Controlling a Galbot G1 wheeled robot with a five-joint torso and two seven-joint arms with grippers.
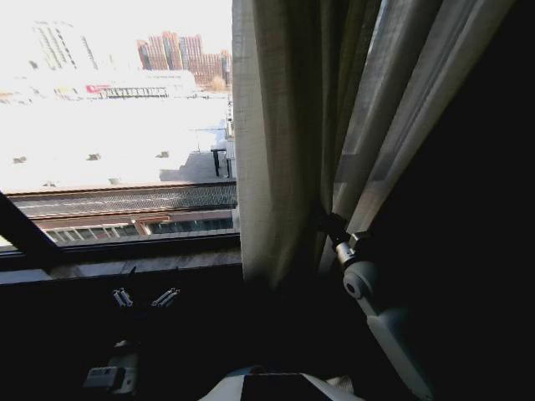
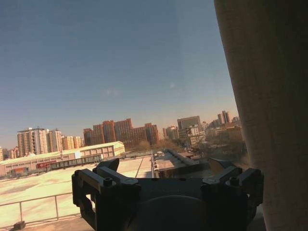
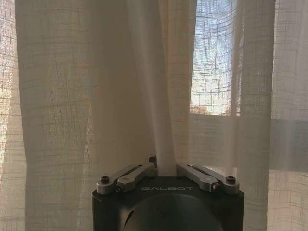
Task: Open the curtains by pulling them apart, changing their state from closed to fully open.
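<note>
The sheer white curtains hang bunched in long pleats to the right of centre, and the window glass left of them is uncovered. My right gripper reaches into the folds. Up close, the right gripper is shut on a narrow fold of the curtains, which rises straight up from between its fingers. My left gripper sits low below the window sill, open and holding nothing. In the left wrist view, the left gripper faces the bare glass, with a curtain edge beside it.
A black window frame bar slants across the lower left of the glass, above the sill. City rooftops lie outside. The area right of the curtain is dark. My own torso shows at the bottom edge.
</note>
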